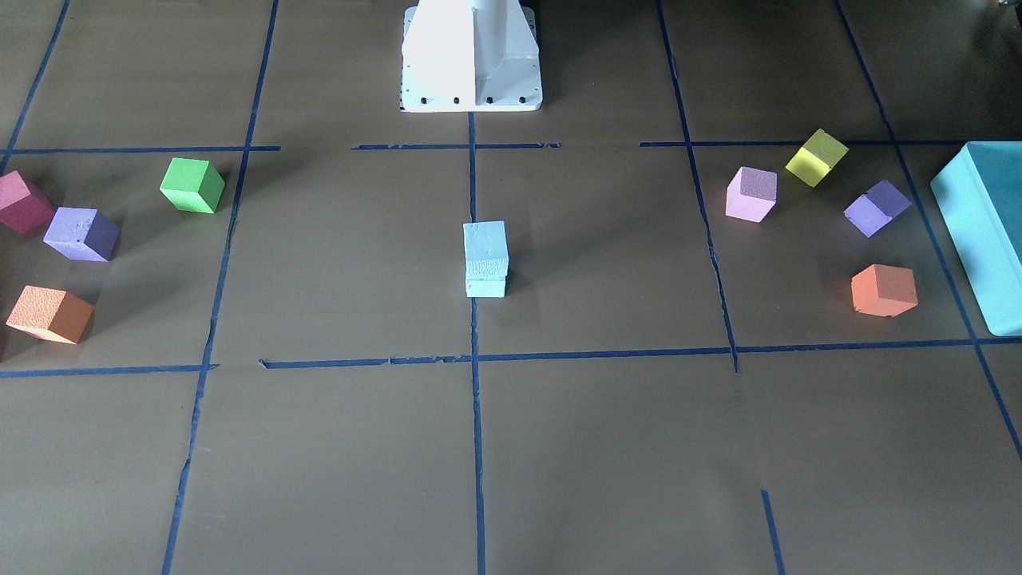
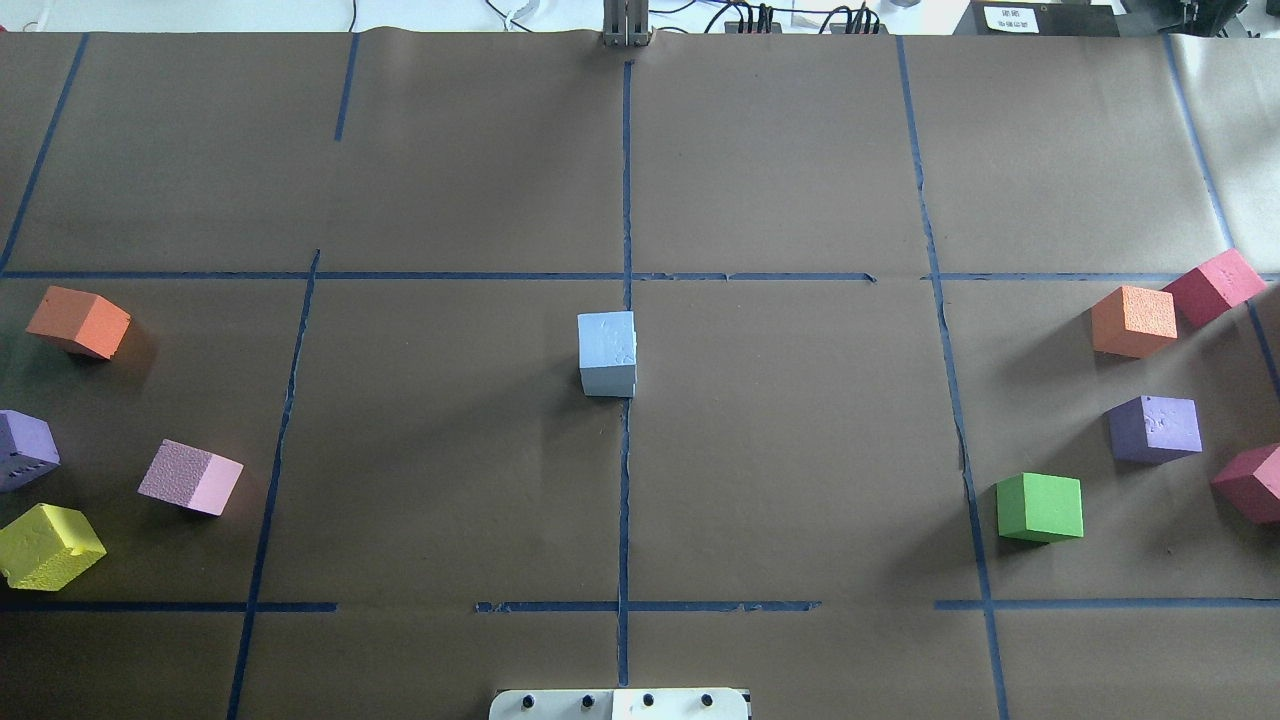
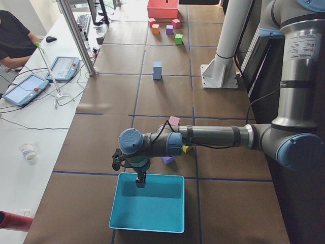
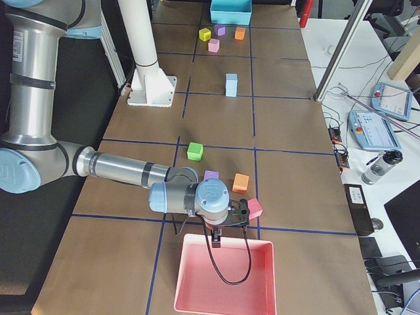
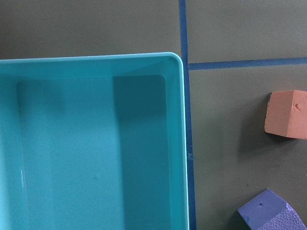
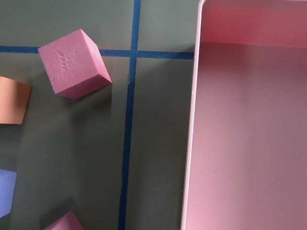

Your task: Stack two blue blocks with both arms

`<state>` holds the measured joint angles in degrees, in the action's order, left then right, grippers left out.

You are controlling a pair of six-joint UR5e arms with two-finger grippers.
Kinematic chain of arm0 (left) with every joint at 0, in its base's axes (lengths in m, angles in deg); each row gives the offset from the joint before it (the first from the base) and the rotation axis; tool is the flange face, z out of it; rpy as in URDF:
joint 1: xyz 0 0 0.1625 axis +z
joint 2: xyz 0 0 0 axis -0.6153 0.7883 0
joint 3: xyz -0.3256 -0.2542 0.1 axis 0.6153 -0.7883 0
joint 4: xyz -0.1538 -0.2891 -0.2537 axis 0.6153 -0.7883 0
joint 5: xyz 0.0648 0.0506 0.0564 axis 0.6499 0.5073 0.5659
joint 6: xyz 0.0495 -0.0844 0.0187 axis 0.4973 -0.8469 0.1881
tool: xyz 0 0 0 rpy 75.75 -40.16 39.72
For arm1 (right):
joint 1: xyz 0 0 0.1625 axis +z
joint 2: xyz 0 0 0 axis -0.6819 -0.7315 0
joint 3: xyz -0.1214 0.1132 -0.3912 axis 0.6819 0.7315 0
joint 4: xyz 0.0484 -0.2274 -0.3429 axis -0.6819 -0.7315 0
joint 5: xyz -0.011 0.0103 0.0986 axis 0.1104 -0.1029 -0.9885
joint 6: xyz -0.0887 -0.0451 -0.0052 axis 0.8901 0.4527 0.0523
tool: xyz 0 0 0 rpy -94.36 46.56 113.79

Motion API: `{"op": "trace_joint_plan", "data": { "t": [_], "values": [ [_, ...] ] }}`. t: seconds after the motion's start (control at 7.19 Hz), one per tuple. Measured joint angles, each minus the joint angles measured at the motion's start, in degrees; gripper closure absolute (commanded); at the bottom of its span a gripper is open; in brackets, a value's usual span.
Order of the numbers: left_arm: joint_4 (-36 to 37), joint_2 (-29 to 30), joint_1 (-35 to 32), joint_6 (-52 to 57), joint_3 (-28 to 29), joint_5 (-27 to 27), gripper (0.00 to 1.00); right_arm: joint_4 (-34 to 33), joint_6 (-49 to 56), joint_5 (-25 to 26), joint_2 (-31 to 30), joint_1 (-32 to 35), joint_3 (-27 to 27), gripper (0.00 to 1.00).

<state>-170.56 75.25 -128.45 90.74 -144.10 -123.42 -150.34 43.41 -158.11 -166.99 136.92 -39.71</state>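
Observation:
The two blue blocks stand stacked, one on top of the other [image 1: 485,247], on the centre tape line of the table. The stack also shows in the overhead view [image 2: 607,350] and far off in both side views [image 3: 157,70] [image 4: 231,84]. My left gripper [image 3: 140,181] hangs over the near rim of the teal box [image 3: 147,208], far from the stack. My right gripper [image 4: 218,238] hangs over the near rim of the pink tray [image 4: 226,279]. Neither gripper's fingers show in the wrist views, so I cannot tell whether either is open or shut.
Green [image 1: 192,185], purple [image 1: 81,234], orange [image 1: 51,315] and dark pink [image 1: 22,203] cubes lie on my right side. Pink [image 1: 751,194], yellow [image 1: 816,157], purple [image 1: 877,208] and orange [image 1: 884,290] cubes lie on my left. The white pedestal [image 1: 471,56] stands at the rear.

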Motion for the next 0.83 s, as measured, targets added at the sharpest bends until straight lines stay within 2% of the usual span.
{"op": "trace_joint_plan", "data": {
  "t": [0.83],
  "values": [
    [0.00, -0.09, 0.05, -0.05, 0.08, 0.02, 0.00, -0.48, -4.91, -0.15, -1.33, 0.39, -5.11, 0.00]
  ]
}}
